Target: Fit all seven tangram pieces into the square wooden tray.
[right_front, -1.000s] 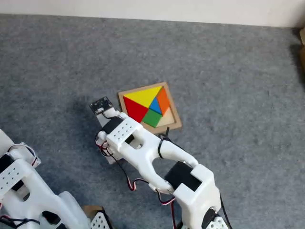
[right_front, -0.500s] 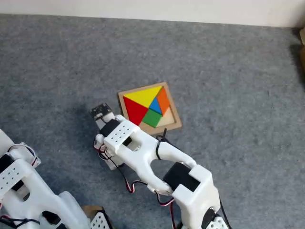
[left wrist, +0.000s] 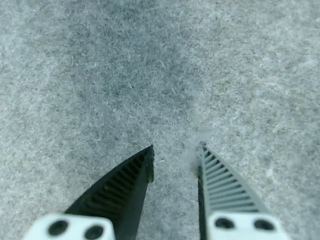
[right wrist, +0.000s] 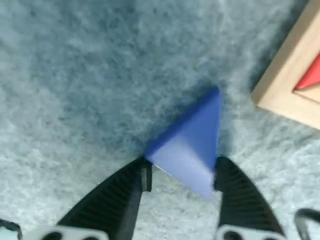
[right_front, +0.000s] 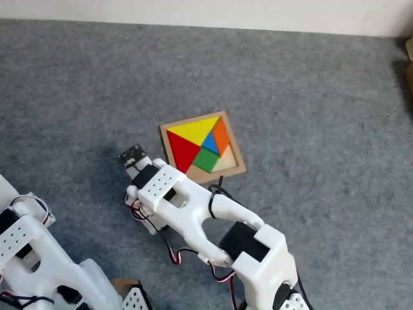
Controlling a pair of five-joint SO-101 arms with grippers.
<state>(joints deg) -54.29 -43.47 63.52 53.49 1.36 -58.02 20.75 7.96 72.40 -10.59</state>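
right tool [right wrist: 182,175], closing on blue triangle [right wrist: 192,145], has drawn back from tray [right_front: 237,166].

My bench [right_front: 322,97] is covered from side to side in a grey, short-piled, carpet-like cloth, flecked with pale fibres when I see it up close. Along its far side runs a plain off-white strip [right_front: 206,11], wall or skirting, I cannot tell which. At the far right a brown corner [right_front: 410,51] pokes in, too cut off to identify. The light is soft and even, and shadows on the cloth are blurred, like the broad dark patch [left wrist: 115,85] below my left wrist.
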